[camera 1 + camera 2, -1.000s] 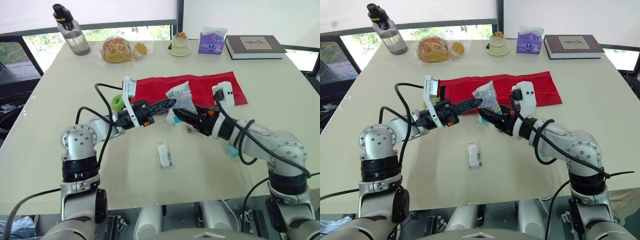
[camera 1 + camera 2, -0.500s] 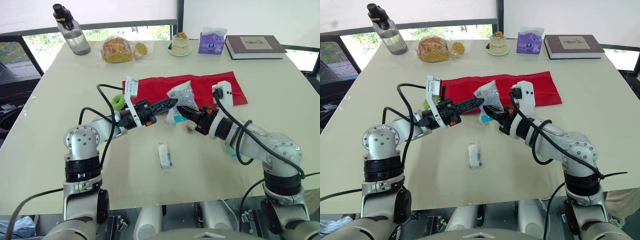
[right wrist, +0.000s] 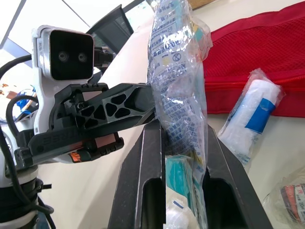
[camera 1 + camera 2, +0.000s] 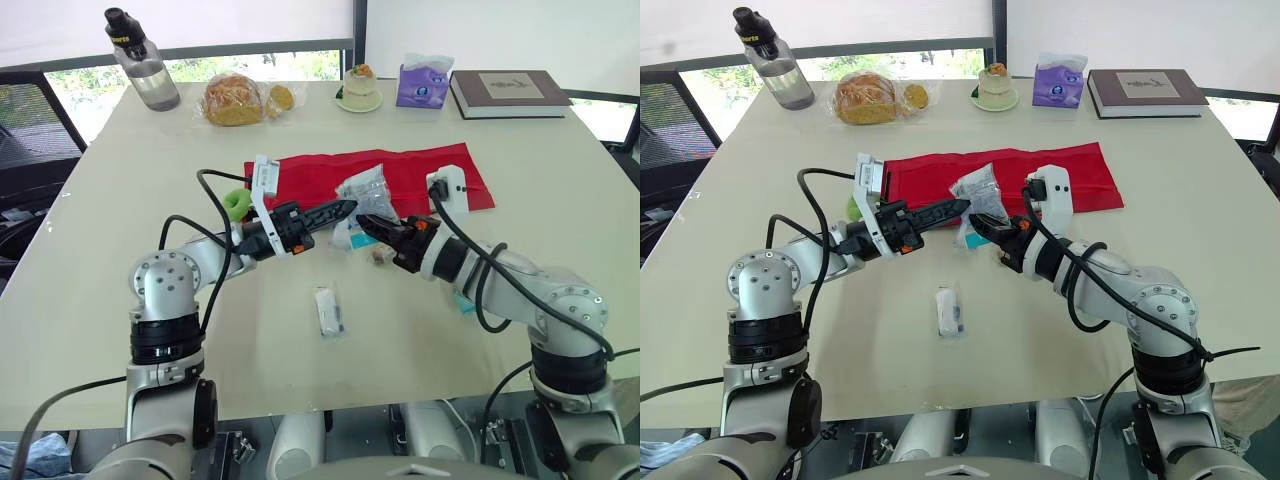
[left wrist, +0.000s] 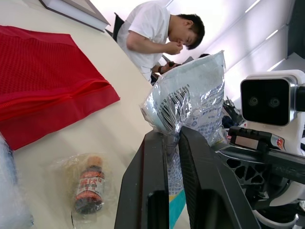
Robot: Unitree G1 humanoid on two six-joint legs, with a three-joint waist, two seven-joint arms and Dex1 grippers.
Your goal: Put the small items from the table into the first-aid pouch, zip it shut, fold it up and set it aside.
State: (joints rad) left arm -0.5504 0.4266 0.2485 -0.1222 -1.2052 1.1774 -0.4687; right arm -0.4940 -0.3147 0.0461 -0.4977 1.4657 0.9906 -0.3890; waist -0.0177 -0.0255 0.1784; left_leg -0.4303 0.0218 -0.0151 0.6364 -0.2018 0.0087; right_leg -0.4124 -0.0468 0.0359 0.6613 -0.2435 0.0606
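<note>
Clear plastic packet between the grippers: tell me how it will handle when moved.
Probably floppy: the clear plastic packet is creased and crumpled above the right gripper. Likely light, since it stands upright pinched only at its lower end, the left gripper gripping there too. Its glossy film may slip.

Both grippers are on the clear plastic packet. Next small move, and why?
Probably open the left gripper: it and the right gripper both pinch the crinkly clear plastic packet, held above the table just in front of the flat red mesh pouch. A single grip would free the packet for pouching.
</note>
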